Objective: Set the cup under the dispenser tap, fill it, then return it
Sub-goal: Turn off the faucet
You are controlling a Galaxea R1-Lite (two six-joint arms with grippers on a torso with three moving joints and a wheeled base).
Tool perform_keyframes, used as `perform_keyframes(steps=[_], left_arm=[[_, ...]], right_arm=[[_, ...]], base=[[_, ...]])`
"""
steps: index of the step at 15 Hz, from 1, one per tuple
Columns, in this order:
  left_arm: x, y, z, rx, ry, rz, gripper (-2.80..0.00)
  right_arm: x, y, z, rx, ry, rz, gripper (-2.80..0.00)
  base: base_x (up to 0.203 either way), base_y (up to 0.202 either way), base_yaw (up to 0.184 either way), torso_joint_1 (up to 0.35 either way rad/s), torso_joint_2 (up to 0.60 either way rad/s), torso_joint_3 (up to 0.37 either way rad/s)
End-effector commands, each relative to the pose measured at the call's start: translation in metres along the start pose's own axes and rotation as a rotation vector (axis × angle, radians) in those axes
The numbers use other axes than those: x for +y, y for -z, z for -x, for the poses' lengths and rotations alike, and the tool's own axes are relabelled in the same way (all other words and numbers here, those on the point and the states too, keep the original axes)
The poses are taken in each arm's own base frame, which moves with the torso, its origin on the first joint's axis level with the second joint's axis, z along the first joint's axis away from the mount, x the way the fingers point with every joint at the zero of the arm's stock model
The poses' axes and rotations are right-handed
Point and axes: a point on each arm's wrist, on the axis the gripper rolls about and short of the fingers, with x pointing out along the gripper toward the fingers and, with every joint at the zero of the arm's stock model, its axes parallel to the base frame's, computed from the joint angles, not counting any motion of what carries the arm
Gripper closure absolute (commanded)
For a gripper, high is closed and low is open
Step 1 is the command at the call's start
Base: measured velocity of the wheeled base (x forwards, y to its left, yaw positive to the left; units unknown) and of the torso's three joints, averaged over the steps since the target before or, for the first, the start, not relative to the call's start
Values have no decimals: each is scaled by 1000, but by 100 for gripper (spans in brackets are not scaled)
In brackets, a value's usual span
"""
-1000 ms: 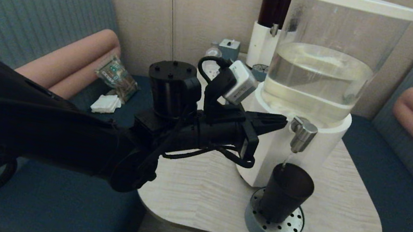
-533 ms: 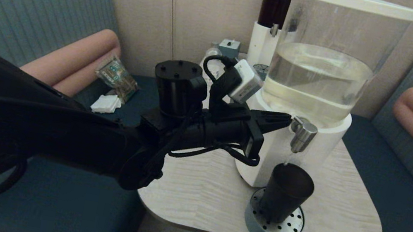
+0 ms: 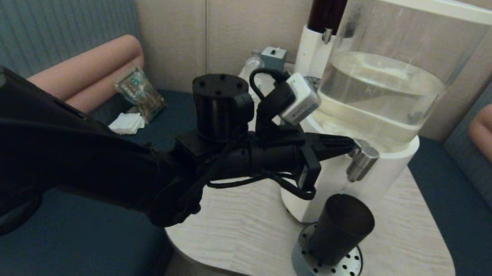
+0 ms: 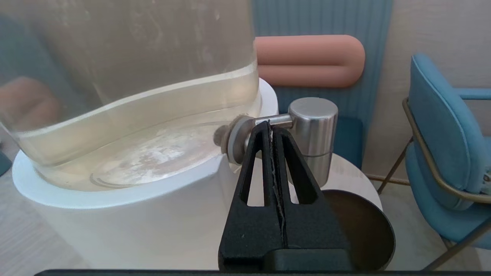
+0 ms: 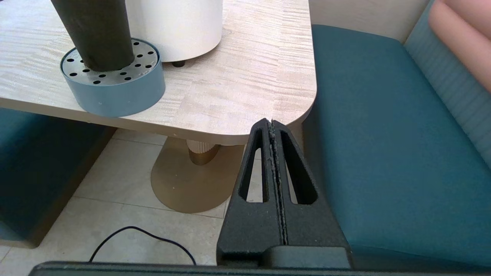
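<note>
Brushed-steel, the dispenser tap (image 4: 312, 128) lies straight ahead of the left end effector (image 4: 270, 124), whose fingers are pressed together with nothing between them, tips touching the tap's horizontal stem just beside the upright spout. Below and slightly beyond those tips, the cup (image 3: 339, 228) stands upright on the perforated drip tray (image 3: 324, 275), mouth under the spout. Any coming push likely runs along the left end effector's long axis. Closed and empty too, the right end effector (image 5: 271, 126) hangs off the desk (image 5: 245, 88) edge, well apart.
</note>
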Motion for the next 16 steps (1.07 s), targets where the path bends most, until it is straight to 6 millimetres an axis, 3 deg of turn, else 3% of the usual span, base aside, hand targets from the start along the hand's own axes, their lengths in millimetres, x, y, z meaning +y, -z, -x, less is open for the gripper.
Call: perform_keyframes(steps=[1,12,16], left_arm=[[1,2,-3,-5,3,-3,0],[-9,0,-31,-19,51,5,0],[-9,-1,-31,-24,52,3,0]], right_arm=[[0,3,-1,13,-1,1,0],[0,3,-1,11,-1,1,0],[0,3,-1,13,-1,1,0]], base=[[0,0,0,0,0,0],[0,0,0,0,0,0],[0,0,0,0,0,0]])
